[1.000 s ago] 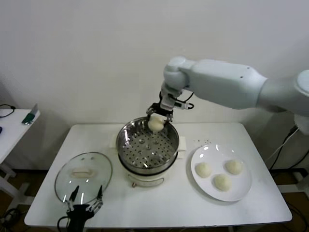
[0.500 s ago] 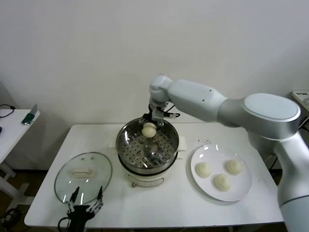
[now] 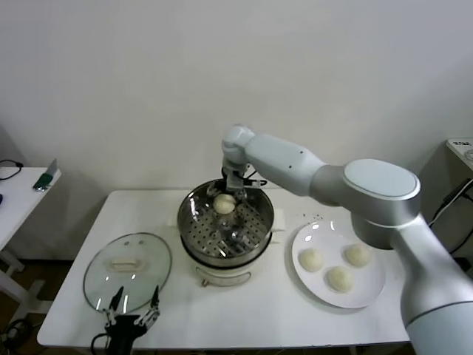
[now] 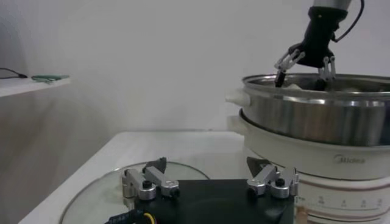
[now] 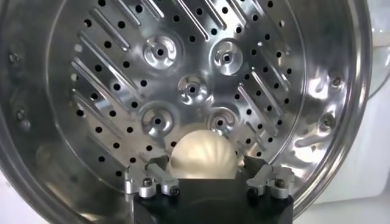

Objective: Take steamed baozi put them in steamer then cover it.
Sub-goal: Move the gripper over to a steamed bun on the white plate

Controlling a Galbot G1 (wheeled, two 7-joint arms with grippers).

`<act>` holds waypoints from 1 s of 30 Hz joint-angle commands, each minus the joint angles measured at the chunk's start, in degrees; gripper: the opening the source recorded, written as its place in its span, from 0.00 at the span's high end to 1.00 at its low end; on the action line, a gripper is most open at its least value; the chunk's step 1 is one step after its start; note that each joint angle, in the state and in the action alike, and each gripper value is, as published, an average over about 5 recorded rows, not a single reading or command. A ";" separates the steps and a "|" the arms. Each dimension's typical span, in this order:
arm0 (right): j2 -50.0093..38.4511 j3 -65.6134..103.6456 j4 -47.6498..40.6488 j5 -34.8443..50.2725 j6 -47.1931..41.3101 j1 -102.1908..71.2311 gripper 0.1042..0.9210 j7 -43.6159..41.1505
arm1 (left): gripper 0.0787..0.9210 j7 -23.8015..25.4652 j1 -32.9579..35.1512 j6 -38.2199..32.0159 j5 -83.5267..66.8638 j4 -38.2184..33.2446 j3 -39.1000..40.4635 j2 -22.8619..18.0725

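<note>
My right gripper (image 3: 225, 197) is open around one baozi (image 3: 224, 204) low inside the steamer (image 3: 191, 216), near its far wall. In the right wrist view the baozi (image 5: 203, 155) sits between the fingers, on the perforated floor (image 5: 192, 88). Three more baozi (image 3: 310, 259) (image 3: 358, 254) (image 3: 340, 278) lie on the white plate (image 3: 369, 294) to the right. The glass cover (image 3: 127, 266) lies flat on the table, left of the steamer. My left gripper (image 3: 131, 307) is open and empty at the cover's near edge (image 4: 103, 189).
The white table's front edge (image 3: 244, 342) runs close below the cover and plate. A side table (image 3: 18, 194) with a green object (image 3: 44, 180) stands at far left. The left wrist view shows the steamer's white base (image 4: 317, 158) to one side.
My right gripper has moved left and down with the baozi, from above the steamer's far rim to low inside it. The left arm has not moved.
</note>
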 commanded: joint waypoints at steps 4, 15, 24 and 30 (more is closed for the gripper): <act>-9.33 -17.96 10.63 39.99 -7.09 20.01 0.12 -8.95 | 0.12 0.13 0.41 0.40 0.66 -0.78 0.11 -0.11; -34.07 -37.39 34.05 60.65 -46.62 33.69 0.12 -3.45 | 0.12 0.23 0.44 0.56 0.92 -0.80 0.33 -0.03; -45.10 -41.70 50.83 60.33 -61.16 29.26 0.12 5.76 | 0.12 0.23 0.03 0.53 1.05 -0.38 0.25 -0.01; -46.27 -35.22 49.69 54.83 -63.81 20.03 0.12 8.31 | 0.12 0.27 -0.06 0.58 1.30 -0.38 0.30 -0.27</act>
